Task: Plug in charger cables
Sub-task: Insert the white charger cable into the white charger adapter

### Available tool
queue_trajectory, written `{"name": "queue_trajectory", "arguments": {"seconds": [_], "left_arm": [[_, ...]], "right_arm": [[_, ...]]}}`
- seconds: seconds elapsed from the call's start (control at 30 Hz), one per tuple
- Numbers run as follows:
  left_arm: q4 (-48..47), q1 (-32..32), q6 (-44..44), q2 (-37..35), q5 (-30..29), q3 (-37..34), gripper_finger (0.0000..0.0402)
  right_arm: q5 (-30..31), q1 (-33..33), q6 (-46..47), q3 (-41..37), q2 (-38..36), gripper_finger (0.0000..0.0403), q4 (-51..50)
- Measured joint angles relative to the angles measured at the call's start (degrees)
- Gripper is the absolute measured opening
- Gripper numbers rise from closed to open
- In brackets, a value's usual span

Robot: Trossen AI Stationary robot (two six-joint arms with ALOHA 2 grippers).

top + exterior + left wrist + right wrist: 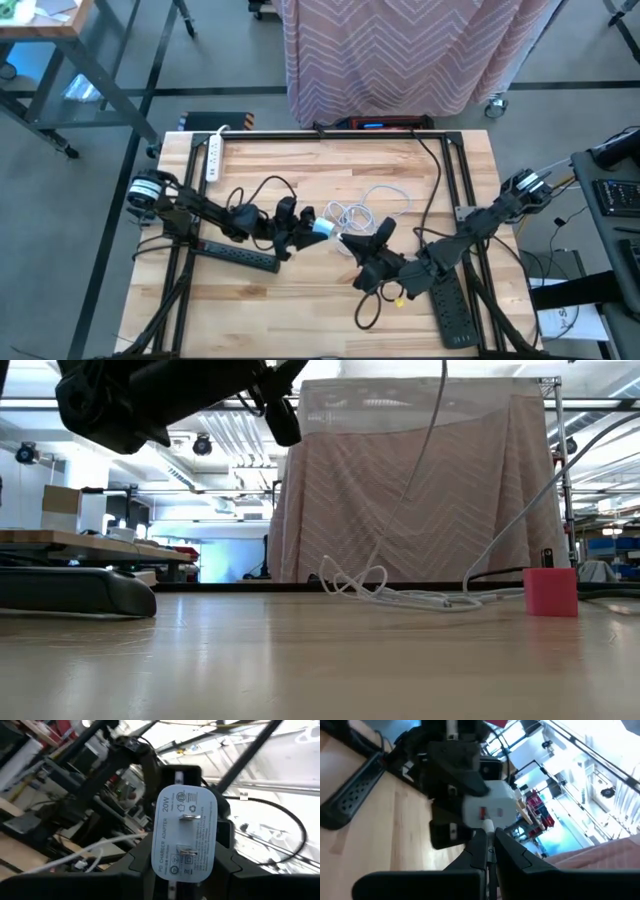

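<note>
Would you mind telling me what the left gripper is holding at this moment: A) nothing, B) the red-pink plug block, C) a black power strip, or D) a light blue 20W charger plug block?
D: in the left wrist view the left gripper clamps the light blue charger plug block, marked 20W, prongs facing the camera.

The pale wooden surface [300,300] carries a white power strip [213,158] near its far left corner, a black power strip [240,255] at the left, another black strip [452,312] at the near right, loose white cables [365,210] mid-table, and a red-pink plug block [550,592].
</note>
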Motion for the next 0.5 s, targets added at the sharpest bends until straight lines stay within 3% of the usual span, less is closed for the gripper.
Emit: {"name": "queue_trajectory", "arguments": {"seconds": [0.17,0.5], "left_arm": [[-1.3,0.0,0.1,-0.1,-2.2,-0.2,0.0099],[-1.1,-0.1,0.3,-0.1,-1.6,0.3,0.0102]], "right_arm": [[-2.9,-0.9,-0.4,0.1,0.0,0.0003,0.1],[-2.6,-1.2,-1.2,0.1,0.0,0.0003,0.0]]}}
